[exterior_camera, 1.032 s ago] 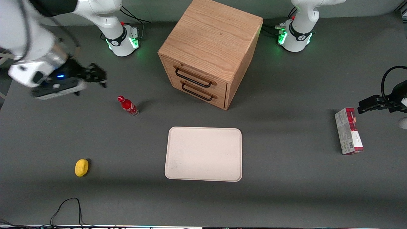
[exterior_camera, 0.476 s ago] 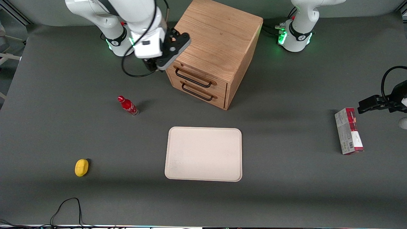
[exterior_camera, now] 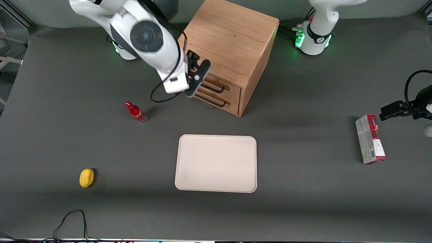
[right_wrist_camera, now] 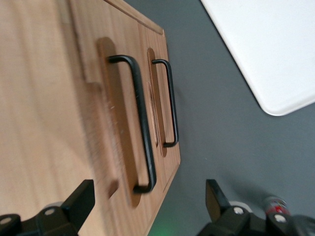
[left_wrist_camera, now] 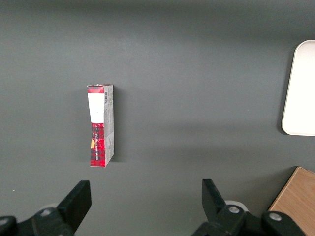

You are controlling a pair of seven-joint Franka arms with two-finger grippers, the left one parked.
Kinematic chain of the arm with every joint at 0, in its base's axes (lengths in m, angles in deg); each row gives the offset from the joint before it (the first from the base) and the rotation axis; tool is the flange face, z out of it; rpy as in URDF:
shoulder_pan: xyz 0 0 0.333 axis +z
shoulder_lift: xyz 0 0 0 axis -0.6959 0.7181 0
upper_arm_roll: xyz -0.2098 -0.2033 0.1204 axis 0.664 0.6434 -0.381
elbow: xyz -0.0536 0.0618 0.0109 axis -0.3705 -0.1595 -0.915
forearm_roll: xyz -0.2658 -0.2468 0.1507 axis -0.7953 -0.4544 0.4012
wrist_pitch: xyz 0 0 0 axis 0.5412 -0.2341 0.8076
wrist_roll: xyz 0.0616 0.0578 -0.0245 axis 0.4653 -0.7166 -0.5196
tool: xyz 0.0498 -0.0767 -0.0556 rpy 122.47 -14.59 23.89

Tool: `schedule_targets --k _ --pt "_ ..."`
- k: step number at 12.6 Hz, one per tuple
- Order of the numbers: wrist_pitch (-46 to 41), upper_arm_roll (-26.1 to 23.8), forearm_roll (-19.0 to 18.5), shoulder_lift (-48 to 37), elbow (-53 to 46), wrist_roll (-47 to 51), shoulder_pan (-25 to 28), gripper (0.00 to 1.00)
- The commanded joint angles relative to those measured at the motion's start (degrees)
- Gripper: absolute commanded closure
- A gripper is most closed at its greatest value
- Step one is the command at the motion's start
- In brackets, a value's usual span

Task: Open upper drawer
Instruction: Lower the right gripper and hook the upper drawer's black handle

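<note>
The wooden cabinet (exterior_camera: 229, 40) stands at the back middle of the table, both drawers shut. My right gripper (exterior_camera: 199, 69) is open and empty, right in front of the upper drawer (exterior_camera: 234, 92), and hides part of that drawer's black bar handle (exterior_camera: 216, 89). In the right wrist view the upper drawer's handle (right_wrist_camera: 142, 123) runs toward the gap of the gripper (right_wrist_camera: 147, 199), with one end of the bar between the wide-apart fingers (right_wrist_camera: 81, 201). Nothing is touched. The lower drawer's handle (right_wrist_camera: 170, 103) lies beside it, nearer the table top.
A white tray (exterior_camera: 216, 163) lies nearer the front camera than the cabinet. A red bottle (exterior_camera: 135, 112) stands toward the working arm's end, and a yellow object (exterior_camera: 86, 177) lies nearer the camera. A red and grey box (exterior_camera: 370, 139) lies toward the parked arm's end.
The right arm swung from the table's end to the cabinet's upper corner, then dropped down in front of the drawers. The drawers have not moved.
</note>
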Motion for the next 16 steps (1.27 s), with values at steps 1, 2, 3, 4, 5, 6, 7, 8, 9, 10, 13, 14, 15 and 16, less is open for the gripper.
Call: schedule_targets --k 1,2,3,4,5,6,7,8,9,10,13,14,15,16 --pt "1.30 -0.96 0.83 6.61 -2.45 -1.68 0.04 0.00" --pt "2.35 -0.96 0.74 7.49 -2.36 -1.77 0.22 0.00" --pt "3.67 -0.96 0.66 7.67 -1.49 -1.68 0.48 0.00" --pt "5.16 -0.96 0.66 7.68 -0.52 -1.68 0.66 0.00" --pt "6.31 -0.96 0.66 7.68 0.35 -1.68 0.66 0.00" --pt "7.28 -0.96 0.48 7.76 0.80 -1.59 0.75 0.00" --pt "7.55 -0.96 0.13 8.11 0.80 -1.68 1.01 0.00" --pt "7.64 -0.88 -0.22 8.46 0.80 -1.68 1.01 0.00" --pt "8.16 -0.88 -0.66 8.64 0.89 -1.68 1.01 0.00" --pt "8.25 -0.88 -1.71 9.34 0.80 -1.68 1.01 0.00" --pt "8.43 -0.88 -4.52 10.57 0.63 -1.85 1.01 0.00" --pt "8.34 -0.88 -6.36 11.01 0.37 -2.29 1.01 0.00" --pt "8.34 -0.88 -7.94 11.45 0.02 -3.08 0.92 0.00" --pt "8.34 -0.44 -9.18 11.80 -0.34 -4.04 0.83 0.00"
